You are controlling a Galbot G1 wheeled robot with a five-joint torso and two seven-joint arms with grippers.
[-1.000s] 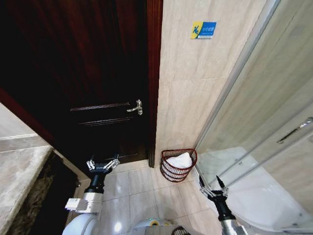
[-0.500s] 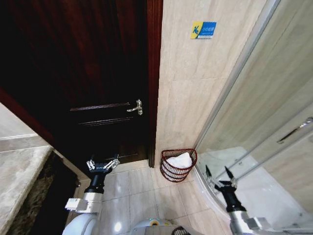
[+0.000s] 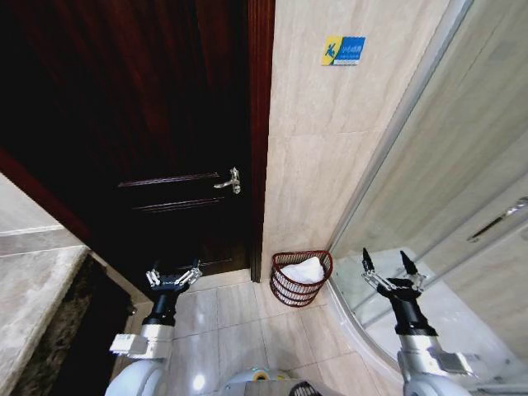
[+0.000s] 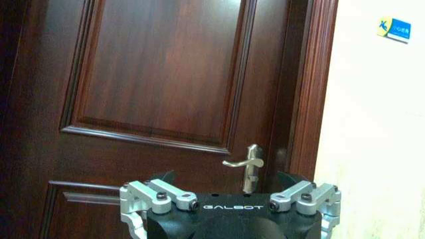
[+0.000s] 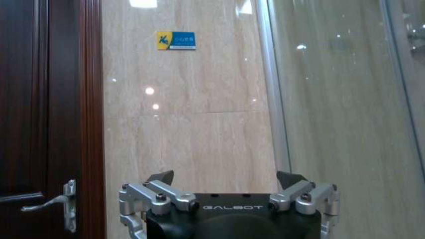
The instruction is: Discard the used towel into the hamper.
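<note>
The hamper [image 3: 289, 289], a small round reddish-brown wire basket, stands on the floor against the beige wall beside the door frame. A white towel [image 3: 303, 270] lies bunched inside it. My right gripper [image 3: 393, 269] is raised to the right of the hamper, in front of the shower glass, open and holding nothing. In the right wrist view that gripper [image 5: 226, 179] faces the wall with its fingers spread. My left gripper [image 3: 173, 275] hangs open and idle in front of the door, left of the hamper. It points at the door handle in the left wrist view [image 4: 229, 184].
A dark wooden door [image 3: 165, 124] with a metal lever handle [image 3: 229, 181] fills the left. A stone counter [image 3: 33, 297] juts in at the far left. The curved glass shower enclosure [image 3: 445, 247] bounds the right. A blue-yellow sign [image 3: 342, 50] sits high on the wall.
My right gripper has risen and moved right, away from the hamper, staying open. The towel rests in the hamper throughout. The left arm has not moved.
</note>
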